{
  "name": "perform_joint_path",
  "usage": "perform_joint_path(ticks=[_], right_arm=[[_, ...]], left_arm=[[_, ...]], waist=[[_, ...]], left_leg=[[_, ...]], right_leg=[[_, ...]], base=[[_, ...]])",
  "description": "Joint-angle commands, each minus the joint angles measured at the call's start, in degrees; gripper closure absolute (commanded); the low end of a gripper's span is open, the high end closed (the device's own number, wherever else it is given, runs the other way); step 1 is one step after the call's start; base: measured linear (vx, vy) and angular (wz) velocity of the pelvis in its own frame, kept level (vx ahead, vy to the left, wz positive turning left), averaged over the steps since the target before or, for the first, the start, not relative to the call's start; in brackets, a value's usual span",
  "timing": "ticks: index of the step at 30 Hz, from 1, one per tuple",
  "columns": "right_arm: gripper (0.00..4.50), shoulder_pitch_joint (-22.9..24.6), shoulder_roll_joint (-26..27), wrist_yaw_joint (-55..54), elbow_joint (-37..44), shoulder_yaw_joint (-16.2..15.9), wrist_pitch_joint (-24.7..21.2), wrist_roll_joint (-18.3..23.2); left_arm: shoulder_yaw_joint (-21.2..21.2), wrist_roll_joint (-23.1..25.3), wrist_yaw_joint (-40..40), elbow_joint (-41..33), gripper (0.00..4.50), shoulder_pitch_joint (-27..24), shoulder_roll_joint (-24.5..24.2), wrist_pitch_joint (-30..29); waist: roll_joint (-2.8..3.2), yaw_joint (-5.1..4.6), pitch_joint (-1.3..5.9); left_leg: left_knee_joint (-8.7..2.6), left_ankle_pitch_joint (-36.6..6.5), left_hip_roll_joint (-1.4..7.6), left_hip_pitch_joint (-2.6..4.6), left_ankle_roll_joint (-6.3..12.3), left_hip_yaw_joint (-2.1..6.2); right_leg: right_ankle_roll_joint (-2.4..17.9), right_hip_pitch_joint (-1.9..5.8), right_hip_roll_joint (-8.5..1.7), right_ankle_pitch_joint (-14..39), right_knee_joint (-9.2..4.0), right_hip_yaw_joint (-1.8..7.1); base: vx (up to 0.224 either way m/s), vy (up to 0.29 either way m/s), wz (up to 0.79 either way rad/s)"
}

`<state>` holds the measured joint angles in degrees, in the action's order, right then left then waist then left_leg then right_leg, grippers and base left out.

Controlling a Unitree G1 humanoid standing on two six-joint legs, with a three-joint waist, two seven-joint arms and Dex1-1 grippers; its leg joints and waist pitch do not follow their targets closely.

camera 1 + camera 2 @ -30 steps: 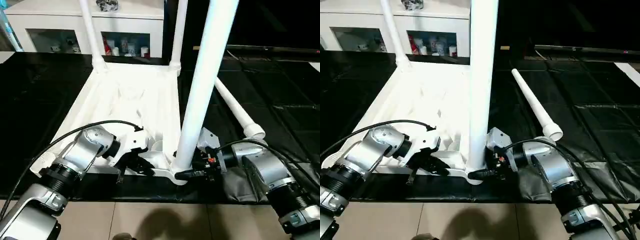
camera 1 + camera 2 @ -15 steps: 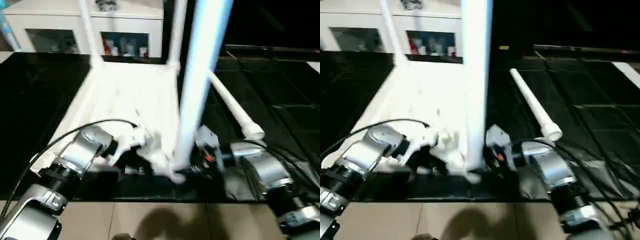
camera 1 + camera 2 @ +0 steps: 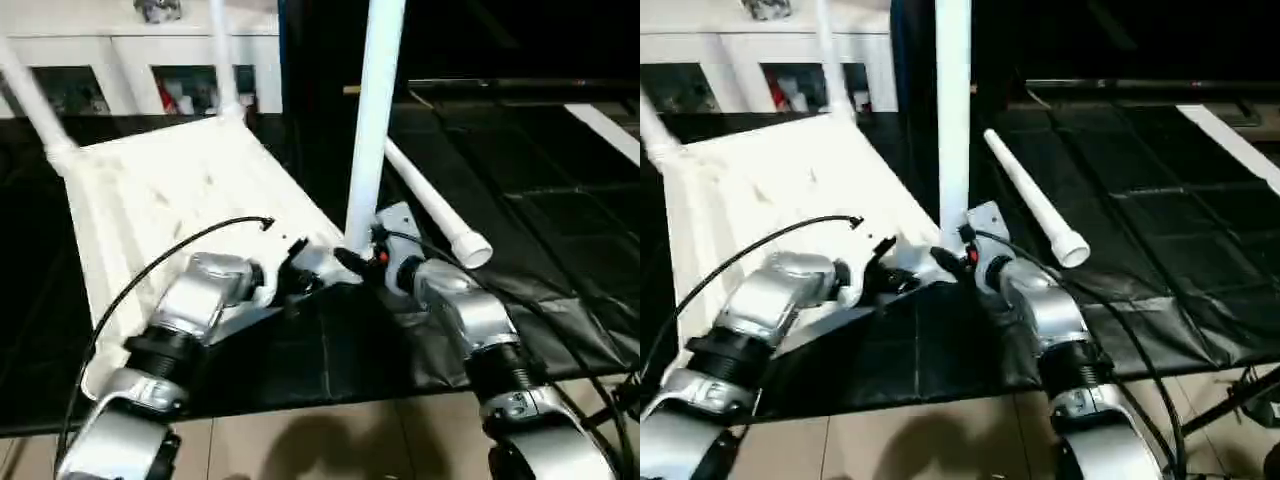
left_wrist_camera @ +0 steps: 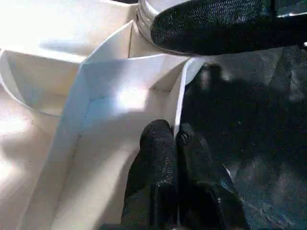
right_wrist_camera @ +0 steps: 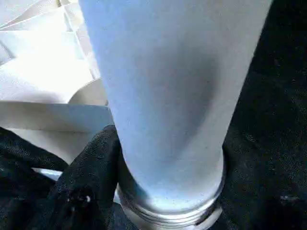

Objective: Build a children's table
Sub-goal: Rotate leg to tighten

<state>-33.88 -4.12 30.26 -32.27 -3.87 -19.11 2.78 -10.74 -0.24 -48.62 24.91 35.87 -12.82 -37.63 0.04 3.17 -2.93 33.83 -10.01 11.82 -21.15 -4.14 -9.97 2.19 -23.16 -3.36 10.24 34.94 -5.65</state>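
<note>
The white plastic tabletop [image 3: 170,190] is lying upside down on the black mat [image 3: 560,200], probably light and stiff. The left gripper [image 4: 176,143] is pinching its thin rim at the near corner. The right gripper [image 3: 358,268] is clamping a smooth, probably slippery leg [image 3: 372,120] low, standing in the corner socket.

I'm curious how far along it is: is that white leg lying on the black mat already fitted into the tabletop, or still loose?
Loose. The fourth leg lies flat on the mat, beside the tabletop, in no corner socket.
</note>
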Motion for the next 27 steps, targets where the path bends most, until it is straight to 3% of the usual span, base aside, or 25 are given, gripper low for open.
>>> perform_joint_path(ticks=[1,6,11,16,20,22,24,27], right_arm=[[1.05,-0.60,4.71,3.47,0.76,-4.85,0.44,1.44],[0.44,0.80,3.11,5.65,2.92,-4.10,0.53,2.80],[0.03,2.56,0.26,8.02,5.11,-2.86,1.24,3.07],[0.03,5.53,-5.91,17.76,10.43,-4.28,0.97,4.80],[0.03,6.56,-9.24,22.44,12.48,-4.97,0.71,5.56],[0.03,6.85,-12.36,26.31,12.77,-5.10,1.47,5.74],[0.03,7.07,-14.58,29.62,13.17,-5.22,2.15,6.10],[0.03,7.52,-16.97,34.35,14.44,-5.26,2.04,7.60]], left_arm=[[0.81,-2.68,1.65,-3.33,4.50,2.19,3.05,0.47],[0.00,-2.47,0.04,-4.67,4.50,1.16,1.56,0.13],[-1.18,-2.29,-2.60,-4.08,4.50,1.03,-0.33,2.22],[-4.39,-1.92,-9.95,-4.40,4.50,0.40,-4.31,6.15],[-6.19,-1.69,-14.71,-4.41,4.50,0.10,-6.72,8.73],[-8.50,-0.55,-19.87,-3.76,4.50,-0.11,-9.94,12.89],[-10.25,0.38,-23.46,-2.92,4.50,-0.12,-12.44,16.23],[-11.33,0.06,-27.82,-2.03,4.50,0.04,-14.40,18.83]], waist=[[-0.31,0.49,4.09],[-0.04,0.44,3.98],[0.14,0.53,4.06],[0.18,0.96,3.96],[0.32,1.92,3.77],[0.51,2.24,3.78],[0.89,2.46,3.78],[0.83,3.11,3.86]], left_leg=[[-3.28,-5.62,1.36,0.26,3.44,0.44],[-3.35,-6.88,1.44,0.40,2.97,0.48],[-3.34,-6.77,1.44,0.41,3.07,0.52],[-3.34,-7.84,1.53,0.52,3.38,0.43],[-3.42,-9.70,1.60,0.84,2.86,0.41],[-3.49,-10.43,1.60,0.92,2.67,0.48],[-3.56,-11.05,1.74,1.02,2.28,0.56],[-3.56,-11.16,1.96,1.21,1.94,0.49]], right_leg=[[11.05,3.87,-4.91,7.15,-3.84,3.45],[10.56,3.83,-4.99,8.86,-4.07,3.49],[10.89,3.92,-4.89,7.21,-3.91,3.51],[10.43,3.84,-4.91,7.91,-4.09,3.60],[9.12,3.57,-4.95,12.59,-4.68,3.54],[8.50,3.49,-4.86,13.68,-4.78,3.56],[8.61,3.35,-4.82,13.55,-4.71,3.51],[9.27,3.33,-4.84,12.17,-4.47,3.56]], base=[[0.000,0.000,0.00],[0.000,0.000,0.00],[0.000,0.000,0.00],[0.000,0.000,0.00],[0.000,0.000,0.00],[0.000,0.000,0.00],[0.000,0.000,0.00],[0.000,0.000,0.00]])
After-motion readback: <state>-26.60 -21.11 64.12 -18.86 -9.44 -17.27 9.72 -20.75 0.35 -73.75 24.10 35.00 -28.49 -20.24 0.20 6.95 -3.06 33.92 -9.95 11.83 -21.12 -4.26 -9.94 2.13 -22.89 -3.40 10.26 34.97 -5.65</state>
